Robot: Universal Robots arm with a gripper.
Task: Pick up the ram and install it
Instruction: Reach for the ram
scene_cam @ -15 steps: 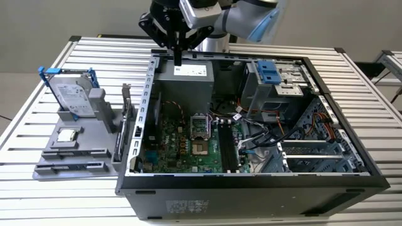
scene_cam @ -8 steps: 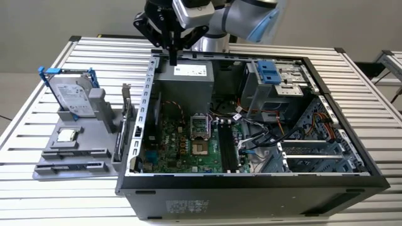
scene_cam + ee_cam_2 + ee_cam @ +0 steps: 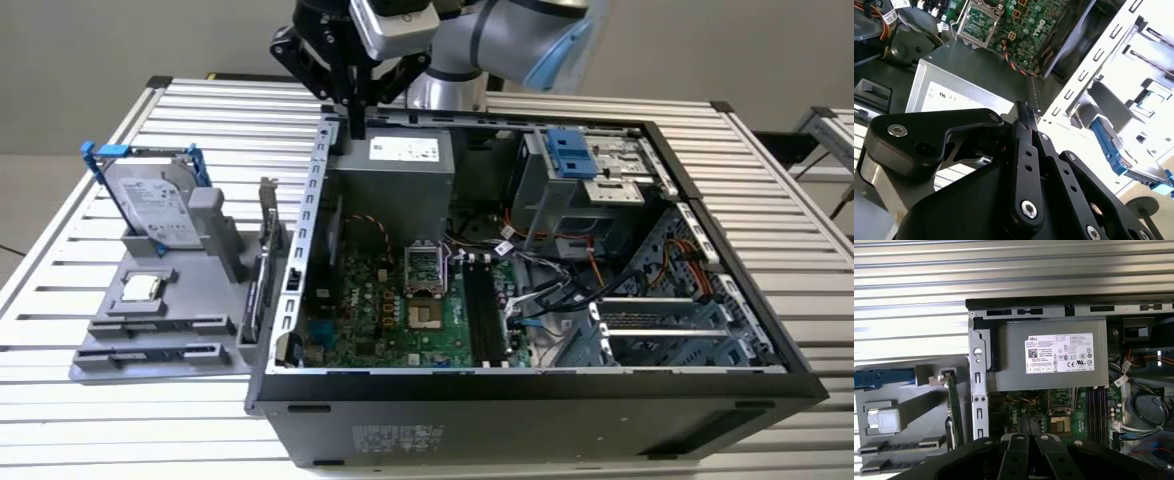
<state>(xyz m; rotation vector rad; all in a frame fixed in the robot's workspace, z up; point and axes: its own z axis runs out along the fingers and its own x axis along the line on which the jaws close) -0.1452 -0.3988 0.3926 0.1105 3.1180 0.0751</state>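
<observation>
A gray holder tray [image 3: 160,372] on the slatted table [image 3: 94,440], at the exterior view's left, carried one hard drive [image 3: 150,215] in a blue frame. It also held one processor chip [image 3: 143,288], two long slotted bars [image 3: 154,325] and one upright card [image 3: 271,215] with a metal bracket. To their right, one robot arm [image 3: 521,40] hung its single gripper [image 3: 358,132] high over the left wall of the one open computer case [image 3: 534,400]. The fingers [image 3: 1023,150] were pressed shut against each other. Below it lay one power supply [image 3: 394,175] at the back and one green motherboard [image 3: 374,310] with one processor socket [image 3: 420,275]. The ram [image 3: 483,315] appeared as a long dark strip standing among the memory slots just right of that socket, well below the gripper and apart from it. How fully it sat could not be told. Farther right, one blue drive latch [image 3: 577,155] stood in the bay at the case's back corner, with black cables running below it.
</observation>
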